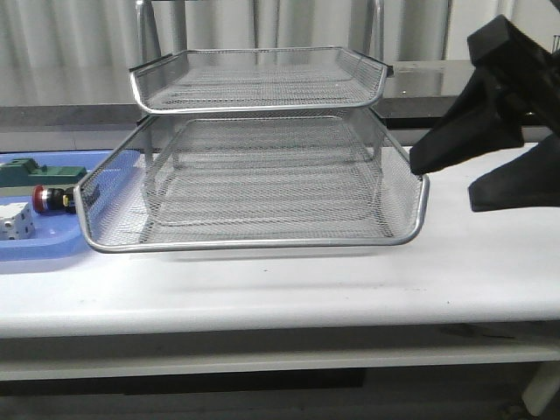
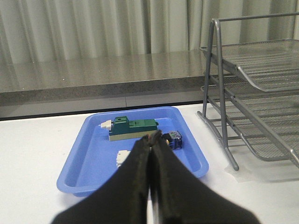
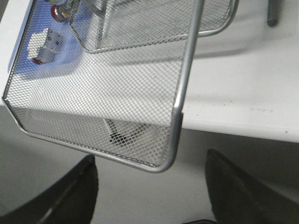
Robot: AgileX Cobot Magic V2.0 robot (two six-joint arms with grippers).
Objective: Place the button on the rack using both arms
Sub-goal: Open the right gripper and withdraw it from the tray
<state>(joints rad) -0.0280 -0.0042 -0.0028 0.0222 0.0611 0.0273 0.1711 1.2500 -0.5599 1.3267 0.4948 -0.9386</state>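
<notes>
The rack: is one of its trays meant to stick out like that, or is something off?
One tray of the rack is slid well forward of the tray above, its front rim past the table edge in the right wrist view. It sits level and undamaged. The button lies in the blue tray.

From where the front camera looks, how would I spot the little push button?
Start at the big wire rack, then look to its left at the flat blue tray. The button lies there between a green block and a white block; only it has a red round head.
</notes>
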